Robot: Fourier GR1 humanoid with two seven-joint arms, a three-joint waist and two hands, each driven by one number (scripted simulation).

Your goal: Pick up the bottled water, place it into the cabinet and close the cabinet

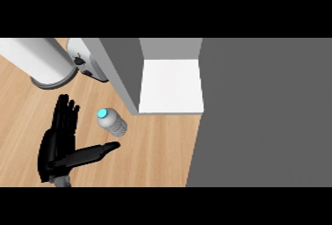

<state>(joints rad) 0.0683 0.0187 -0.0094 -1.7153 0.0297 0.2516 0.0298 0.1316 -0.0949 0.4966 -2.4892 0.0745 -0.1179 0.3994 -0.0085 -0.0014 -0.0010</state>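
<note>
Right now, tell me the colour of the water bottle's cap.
Light blue cap on the water bottle, seen in the head view.

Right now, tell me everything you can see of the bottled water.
The bottled water is a small clear bottle with a ribbed, greyish see-through body and a bright cyan cap. It stands upright on the wooden counter, seen from above, so the cap faces the view. It sits just in front of the open cabinet, near its lower left corner, and just right of the left hand, whose fingers are straight with the thumb spread below the bottle. Nothing appears to touch it but the counter.
</note>
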